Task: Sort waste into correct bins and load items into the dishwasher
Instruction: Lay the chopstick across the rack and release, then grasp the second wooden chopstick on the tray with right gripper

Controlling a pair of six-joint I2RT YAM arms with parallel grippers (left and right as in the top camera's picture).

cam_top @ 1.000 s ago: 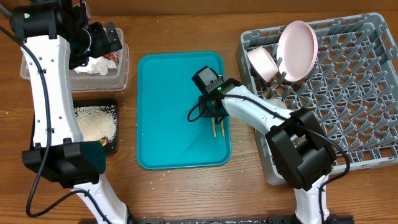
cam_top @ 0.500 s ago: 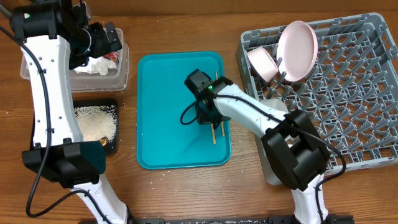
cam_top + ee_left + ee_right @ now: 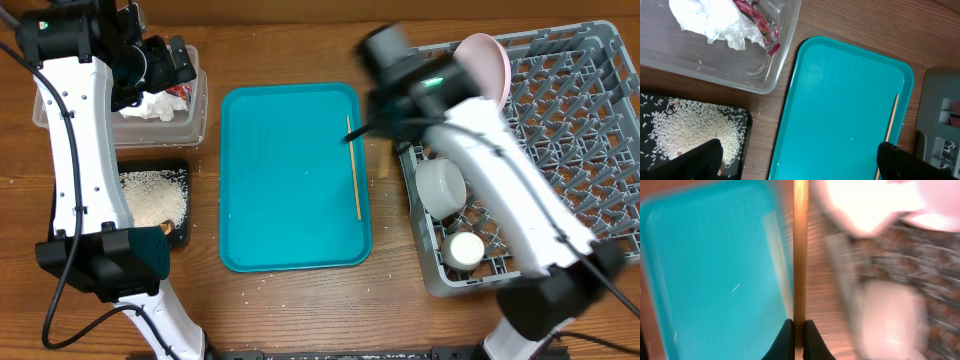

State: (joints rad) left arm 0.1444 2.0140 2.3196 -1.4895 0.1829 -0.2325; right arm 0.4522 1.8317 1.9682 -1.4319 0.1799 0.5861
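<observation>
Between the teal tray [image 3: 290,180] and the grey dish rack [image 3: 570,130], the right gripper [image 3: 386,122] is seen, motion-blurred in the overhead view. Its jaws are clamped together on one chopstick [image 3: 800,250]. In the right wrist view the stick is pinched between the two fingertips [image 3: 786,339] and runs straight away from them, beside the tray's edge. A second chopstick [image 3: 353,165] is seen lying flat on the teal tray, near its right rim, touched by nothing. In the rack, a pink dish [image 3: 485,60] is propped upright at the back-left, a white bowl [image 3: 440,185] is set further down the left side, and a small white cup [image 3: 463,250] is placed near the front-left corner. The left gripper [image 3: 799,150] is held above the clear tub [image 3: 195,120], jaws spread wide, nothing between them. Inside the tub a crumpled tissue [image 3: 715,20] and a red wrapper [image 3: 757,22] are seen touching each other. Rice grains [image 3: 690,130] are piled in the black tray [image 3: 737,145], just beside the tub. Everything is set on a wooden table [image 3: 290,300].
</observation>
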